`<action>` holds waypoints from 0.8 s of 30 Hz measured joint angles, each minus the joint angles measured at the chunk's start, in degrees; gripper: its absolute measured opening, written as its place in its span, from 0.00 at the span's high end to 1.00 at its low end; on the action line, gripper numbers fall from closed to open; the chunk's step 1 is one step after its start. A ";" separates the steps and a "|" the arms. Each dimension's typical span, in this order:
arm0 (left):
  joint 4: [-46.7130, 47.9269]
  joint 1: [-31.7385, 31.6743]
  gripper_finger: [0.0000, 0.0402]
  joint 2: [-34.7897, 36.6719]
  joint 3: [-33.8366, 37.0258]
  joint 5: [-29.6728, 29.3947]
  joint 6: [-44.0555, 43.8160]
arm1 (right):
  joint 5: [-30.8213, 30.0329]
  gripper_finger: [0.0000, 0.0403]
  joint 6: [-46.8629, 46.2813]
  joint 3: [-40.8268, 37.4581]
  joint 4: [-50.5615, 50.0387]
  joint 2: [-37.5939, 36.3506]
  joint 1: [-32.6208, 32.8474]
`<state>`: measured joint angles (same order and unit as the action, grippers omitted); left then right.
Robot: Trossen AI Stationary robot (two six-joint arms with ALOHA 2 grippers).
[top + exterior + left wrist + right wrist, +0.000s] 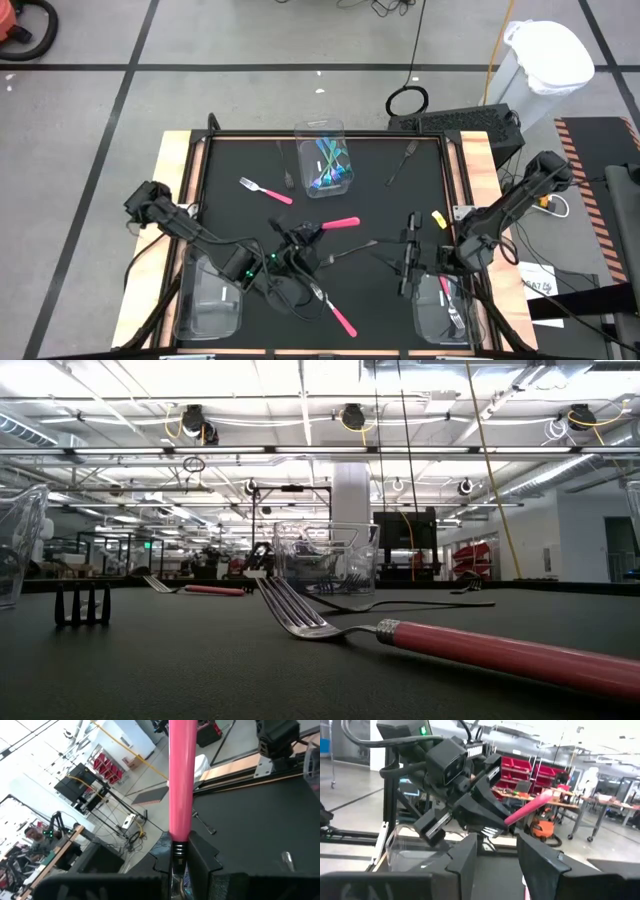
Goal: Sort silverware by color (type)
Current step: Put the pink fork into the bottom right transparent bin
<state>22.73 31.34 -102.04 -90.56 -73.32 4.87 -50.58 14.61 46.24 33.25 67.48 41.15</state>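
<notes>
My left gripper (303,236) is pinched tight on a pink fork (340,224) at its neck, holding it over the mat's middle with the handle pointing to the right. My right gripper (408,262) hangs near the right bin (440,318), fingers (465,857) parted, apparently around nothing. 2 more pink forks (266,191) lie on the mat (380,205); teal ones (330,165) sit in the far bin (322,158).

Two dark jointed arms, black cables, green indicator light, angular black jaws
</notes>
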 joint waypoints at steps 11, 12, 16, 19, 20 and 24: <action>-2.02 0.19 0.93 0.00 0.00 1.00 1.59 | 4.32 0.66 2.76 0.00 4.53 0.88 0.02; -2.70 0.21 0.93 0.00 0.00 1.98 1.83 | 4.30 0.66 2.94 0.00 4.71 0.88 0.00; -5.90 0.19 0.93 0.00 0.02 7.70 3.41 | 4.24 0.66 2.81 0.00 4.67 0.88 -0.94; -8.20 0.30 0.93 -0.21 0.02 8.81 4.94 | 4.25 0.66 2.69 0.00 4.64 0.88 -1.47; -8.46 0.32 0.93 -0.31 0.02 8.81 5.31 | 4.29 0.66 2.51 0.00 4.50 0.88 -1.63; -9.41 0.30 0.93 -0.46 0.04 10.36 6.02 | 4.34 0.66 2.03 0.00 4.28 0.88 -1.81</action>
<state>13.32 31.64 -102.50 -90.52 -62.96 10.89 -46.24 16.64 46.24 37.53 68.36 39.33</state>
